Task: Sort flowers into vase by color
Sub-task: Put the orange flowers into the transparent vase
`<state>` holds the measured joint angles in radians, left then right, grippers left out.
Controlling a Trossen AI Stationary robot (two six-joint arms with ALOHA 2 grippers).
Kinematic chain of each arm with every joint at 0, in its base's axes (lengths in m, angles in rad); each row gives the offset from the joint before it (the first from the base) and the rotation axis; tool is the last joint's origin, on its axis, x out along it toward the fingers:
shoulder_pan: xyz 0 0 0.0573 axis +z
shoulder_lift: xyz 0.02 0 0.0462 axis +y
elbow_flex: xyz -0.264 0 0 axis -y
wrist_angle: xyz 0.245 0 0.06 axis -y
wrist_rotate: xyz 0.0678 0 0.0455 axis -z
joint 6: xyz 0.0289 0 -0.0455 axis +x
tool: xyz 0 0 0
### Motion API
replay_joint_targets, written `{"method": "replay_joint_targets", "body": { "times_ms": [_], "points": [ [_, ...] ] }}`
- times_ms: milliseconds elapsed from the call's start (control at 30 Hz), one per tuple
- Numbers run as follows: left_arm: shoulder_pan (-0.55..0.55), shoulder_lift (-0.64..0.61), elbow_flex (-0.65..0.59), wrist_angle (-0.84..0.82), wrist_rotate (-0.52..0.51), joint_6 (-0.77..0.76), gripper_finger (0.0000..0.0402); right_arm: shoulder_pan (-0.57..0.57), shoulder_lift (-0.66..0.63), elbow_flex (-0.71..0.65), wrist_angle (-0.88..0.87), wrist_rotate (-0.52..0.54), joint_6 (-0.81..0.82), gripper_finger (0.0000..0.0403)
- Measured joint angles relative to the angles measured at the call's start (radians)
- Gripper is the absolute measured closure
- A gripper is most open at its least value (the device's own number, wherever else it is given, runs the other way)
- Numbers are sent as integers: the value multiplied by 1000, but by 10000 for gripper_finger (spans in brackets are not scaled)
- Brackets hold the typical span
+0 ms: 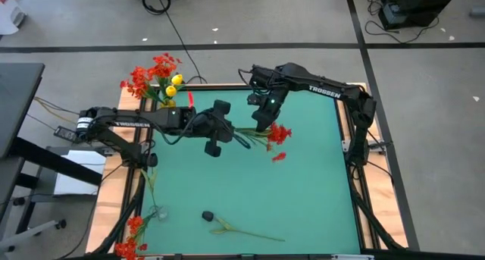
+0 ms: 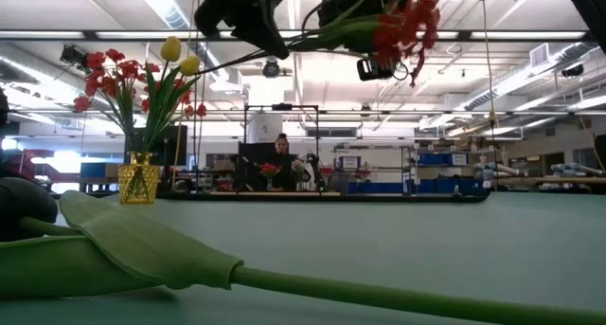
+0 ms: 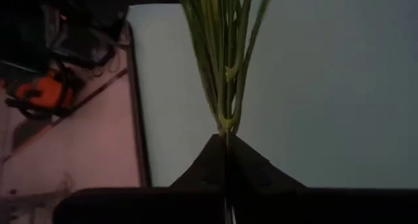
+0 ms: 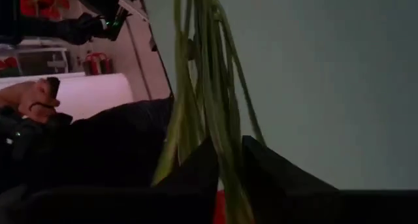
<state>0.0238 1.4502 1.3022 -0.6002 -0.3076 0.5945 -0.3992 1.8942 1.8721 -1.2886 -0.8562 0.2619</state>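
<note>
A red flower spray hangs high above the green table, its green stems running level between my two grippers. My left gripper is shut on the stems' free end. My right gripper stands by the blossoms, its fingers slightly apart with the stems between them. The yellow vase stands on its base at the far left corner, holding red sprays and yellow tulips. Another flower lies flat near the front edge. My left gripper pinches the bundle of thin green stems between its two fingertips, near the stems' free end. The fingers slant down from the table's left. The spray hangs clear of the table, roughly level, blossoms toward the right. My right gripper has the stems passing between its parted fingers; whether they touch, I cannot tell.
More red blossoms show at the near left corner beyond the mat. A small dark bloom sits at the end of the lying flower's stem. The mat's middle and right are bare. The lying flower's green leaf fills the low view's foreground.
</note>
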Motion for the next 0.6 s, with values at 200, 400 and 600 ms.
{"method": "replay_joint_targets", "body": {
  "times_ms": [200,400,600],
  "points": [
    [3,-9,0,-38,78,-108,398,-15,-44,0,-15,40,-59,263],
    [8,-11,0,-32,136,-245,399,-90,-191,0,24,360,8,235],
    [34,-44,0,112,132,-502,400,-119,-394,0,201,515,39,235]
  ]
}}
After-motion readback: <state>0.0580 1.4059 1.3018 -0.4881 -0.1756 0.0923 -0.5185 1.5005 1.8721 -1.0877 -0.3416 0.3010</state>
